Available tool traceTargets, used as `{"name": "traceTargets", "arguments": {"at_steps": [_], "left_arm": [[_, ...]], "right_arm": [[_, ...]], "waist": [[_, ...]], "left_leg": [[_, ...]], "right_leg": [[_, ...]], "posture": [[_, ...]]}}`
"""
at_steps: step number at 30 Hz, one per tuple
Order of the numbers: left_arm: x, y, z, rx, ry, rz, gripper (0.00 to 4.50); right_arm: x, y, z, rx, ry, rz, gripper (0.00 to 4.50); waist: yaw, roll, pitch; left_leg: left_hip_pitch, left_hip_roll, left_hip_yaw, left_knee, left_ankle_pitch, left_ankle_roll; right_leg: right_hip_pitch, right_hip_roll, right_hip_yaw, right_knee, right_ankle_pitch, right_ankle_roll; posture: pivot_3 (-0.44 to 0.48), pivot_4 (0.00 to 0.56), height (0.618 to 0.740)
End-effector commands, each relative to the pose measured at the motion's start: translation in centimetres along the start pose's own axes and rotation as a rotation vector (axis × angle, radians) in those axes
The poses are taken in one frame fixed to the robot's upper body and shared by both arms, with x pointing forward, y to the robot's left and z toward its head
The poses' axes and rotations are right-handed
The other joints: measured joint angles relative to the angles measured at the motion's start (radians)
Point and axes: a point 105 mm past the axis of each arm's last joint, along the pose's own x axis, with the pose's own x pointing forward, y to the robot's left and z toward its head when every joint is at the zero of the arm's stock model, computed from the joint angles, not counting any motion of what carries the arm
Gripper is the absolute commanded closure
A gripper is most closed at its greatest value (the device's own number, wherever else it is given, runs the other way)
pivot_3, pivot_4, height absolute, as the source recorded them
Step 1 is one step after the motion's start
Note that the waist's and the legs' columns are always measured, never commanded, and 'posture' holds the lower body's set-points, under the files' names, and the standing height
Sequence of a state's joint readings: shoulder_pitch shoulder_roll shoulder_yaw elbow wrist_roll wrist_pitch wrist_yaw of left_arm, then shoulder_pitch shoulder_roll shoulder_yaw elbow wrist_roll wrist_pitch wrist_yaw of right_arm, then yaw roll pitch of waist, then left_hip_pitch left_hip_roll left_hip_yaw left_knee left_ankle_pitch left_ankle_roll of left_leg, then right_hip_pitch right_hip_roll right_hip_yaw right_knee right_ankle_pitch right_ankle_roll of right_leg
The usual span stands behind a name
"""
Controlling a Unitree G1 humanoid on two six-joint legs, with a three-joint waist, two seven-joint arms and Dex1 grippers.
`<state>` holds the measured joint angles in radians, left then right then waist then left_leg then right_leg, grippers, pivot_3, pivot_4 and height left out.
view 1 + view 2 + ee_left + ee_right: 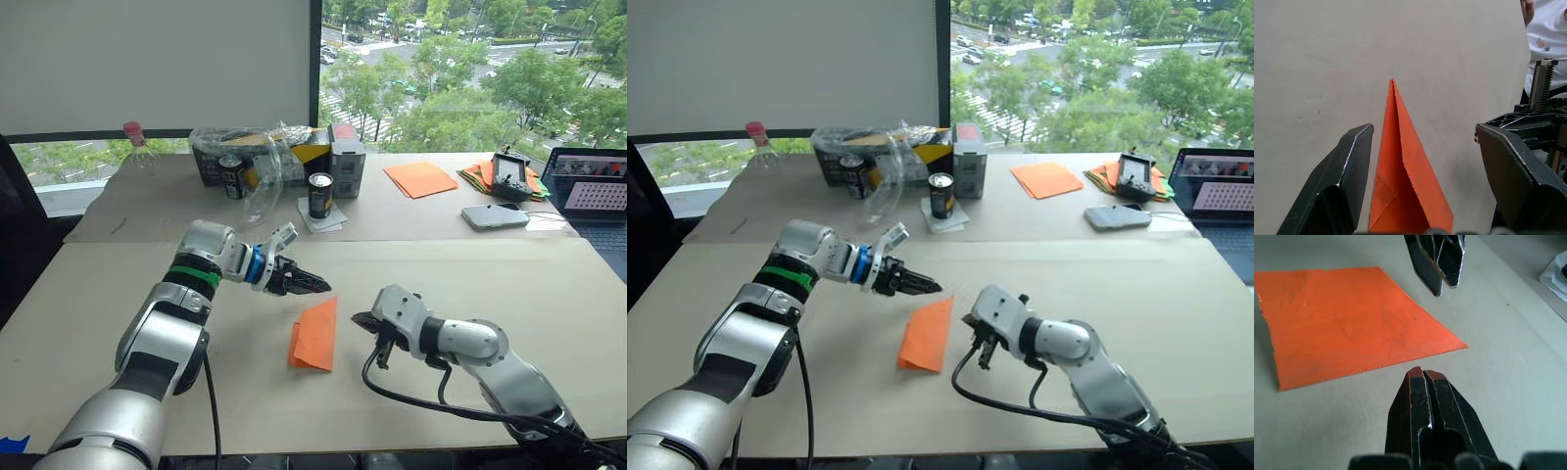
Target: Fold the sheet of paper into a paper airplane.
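A wide beige bench [549,294] is seen, on whose near half the sheet of paper [315,334] rests with its layers raised and parted. The sheet is bright orange and folded into a narrow strip with one slanted upper edge; in the left wrist view it is shown tapering to a sharp tip, with a crease running along its length and a small triangular fold near its wide end. It lies between the two arms, touched by neither.

At the far side of the bench a laptop [594,196] is set at the right edge, its screen too small to be read. A black basket [245,155] wrapped in clear plastic, a grey box [346,160] and two dark cans [320,195] are placed near the window; their labels cannot be read. Smooth orange sheets [420,178] and a multicoloured paper pile [495,176] lie further right.

The left end effector [315,285] is held just beyond the sheet's upper end, its fingers spread wide and gripping nothing. The right end effector [1422,374] is poised just beside the sheet's right edge, fingers pressed together, empty.
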<state>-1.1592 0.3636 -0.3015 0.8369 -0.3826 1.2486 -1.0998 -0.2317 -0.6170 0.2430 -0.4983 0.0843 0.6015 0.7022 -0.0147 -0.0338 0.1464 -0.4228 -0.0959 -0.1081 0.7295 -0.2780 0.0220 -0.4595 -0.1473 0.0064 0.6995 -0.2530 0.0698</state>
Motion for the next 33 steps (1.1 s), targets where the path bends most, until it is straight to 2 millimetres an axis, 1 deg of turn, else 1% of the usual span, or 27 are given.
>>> {"name": "traceTargets", "arguments": {"at_steps": [1,3,5,8,13,16,17,19,21,24,26,30,31,33], "left_arm": [[0.1,-1.9,0.5,0.033,0.030,-0.078,0.95],[0.2,-2.7,0.4,0.022,0.048,-0.126,0.95],[0.4,-2.7,0.2,0.027,0.063,-0.121,0.95],[0.6,-2.3,-0.1,0.022,0.075,-0.107,1.72],[0.8,-2.0,-0.6,0.019,0.100,-0.095,3.42],[1.0,-1.5,-0.5,0.019,0.082,-0.065,4.37],[1.1,-1.5,-0.6,0.005,0.079,-0.066,4.45],[1.1,-1.6,-0.7,-0.037,0.073,-0.076,4.45],[0.9,-1.6,-0.3,-0.096,0.039,-0.084,4.45],[0.4,-1.6,0.4,-0.175,-0.030,-0.097,4.45],[0.1,-1.7,0.4,-0.208,-0.048,-0.108,4.45],[0.0,-1.5,0.1,-0.217,-0.057,-0.100,4.45],[0.1,-1.2,-0.1,-0.182,-0.053,-0.068,4.45],[0.2,-1.3,-0.2,-0.155,-0.048,-0.069,4.45]], "right_arm": [[-0.6,-0.6,1.2,-0.026,-0.037,-0.037,4.50],[-0.7,-0.6,1.2,-0.028,-0.034,-0.040,4.50],[-0.7,-0.7,1.1,-0.029,-0.030,-0.043,4.50],[-0.7,-0.8,1.0,-0.031,-0.026,-0.044,4.50],[-0.6,-0.9,1.0,-0.035,-0.024,-0.043,4.50],[-0.5,-0.9,1.0,-0.037,-0.022,-0.042,4.50],[-0.4,-1.0,1.0,-0.039,-0.022,-0.044,4.50],[-0.2,-1.2,1.4,-0.034,-0.035,-0.054,4.50],[-0.3,-1.4,1.6,-0.032,-0.042,-0.064,4.50],[-0.5,-1.9,1.1,-0.002,-0.029,-0.099,4.50],[-0.7,-2.2,0.8,0.019,-0.018,-0.130,4.50],[-0.8,-2.5,0.9,0.046,-0.027,-0.152,4.50],[-0.8,-2.5,0.9,0.044,-0.026,-0.151,4.50],[-0.7,-2.5,0.8,0.039,-0.022,-0.147,4.50]], "waist": [[-0.001,0.000,0.000],[0.000,0.000,0.000],[0.000,0.000,0.000],[-0.001,0.000,0.000],[0.000,0.000,0.000],[0.000,0.000,0.000],[0.000,0.000,0.000],[0.000,0.000,0.000],[-0.002,0.000,0.000],[-0.002,0.000,0.000],[-0.001,0.000,0.000],[0.001,0.000,0.000],[0.001,0.000,0.000],[0.000,0.000,0.000]], "left_leg": [[0.000,0.000,0.000,0.000,0.000,0.000],[-0.001,0.000,0.000,0.001,0.000,0.000],[-0.001,0.000,0.000,0.001,0.000,0.000],[0.000,0.000,0.000,0.001,0.000,0.000],[0.000,0.000,0.000,0.001,0.000,0.000],[0.000,0.000,0.000,0.001,0.000,0.000],[0.000,0.000,0.000,0.001,0.000,0.000],[-0.001,0.000,0.000,0.001,0.000,0.000],[-0.001,0.000,0.000,0.001,0.000,0.000],[0.000,0.000,0.000,0.001,0.000,0.000],[0.000,0.000,0.000,0.001,0.000,0.000],[0.000,0.000,0.000,0.002,0.001,-0.001],[0.000,0.000,0.000,0.002,0.001,-0.001],[0.000,0.000,0.000,0.002,0.001,-0.001]], "right_leg": [[0.000,0.000,0.000,0.000,0.000,0.000],[0.000,0.000,0.000,0.000,0.000,0.000],[-0.001,0.000,0.000,0.000,0.000,0.000],[0.000,0.000,0.000,0.000,0.000,0.000],[-0.001,0.000,0.000,0.001,0.000,0.000],[0.000,0.000,0.000,0.001,0.000,0.000],[0.000,0.000,0.000,0.001,0.000,0.000],[-0.001,0.000,0.000,0.001,0.000,0.000],[-0.001,0.000,0.000,0.001,0.000,0.000],[-0.001,0.000,0.000,0.001,0.000,0.000],[-0.001,0.000,0.000,0.002,0.000,0.000],[-0.001,0.000,0.001,0.002,0.000,0.000],[-0.001,0.000,0.001,0.002,0.000,0.000],[-0.001,0.000,0.001,0.003,0.000,0.000]], "posture": [[0.000,0.150,0.670],[0.000,0.150,0.670],[0.000,0.150,0.670],[0.000,0.150,0.670],[0.000,0.150,0.670],[0.000,0.150,0.670],[0.000,0.150,0.670],[0.000,0.150,0.670],[0.000,0.150,0.670],[0.000,0.150,0.670],[0.000,0.150,0.670],[0.000,0.150,0.670],[0.000,0.150,0.670],[0.000,0.150,0.670]]}}
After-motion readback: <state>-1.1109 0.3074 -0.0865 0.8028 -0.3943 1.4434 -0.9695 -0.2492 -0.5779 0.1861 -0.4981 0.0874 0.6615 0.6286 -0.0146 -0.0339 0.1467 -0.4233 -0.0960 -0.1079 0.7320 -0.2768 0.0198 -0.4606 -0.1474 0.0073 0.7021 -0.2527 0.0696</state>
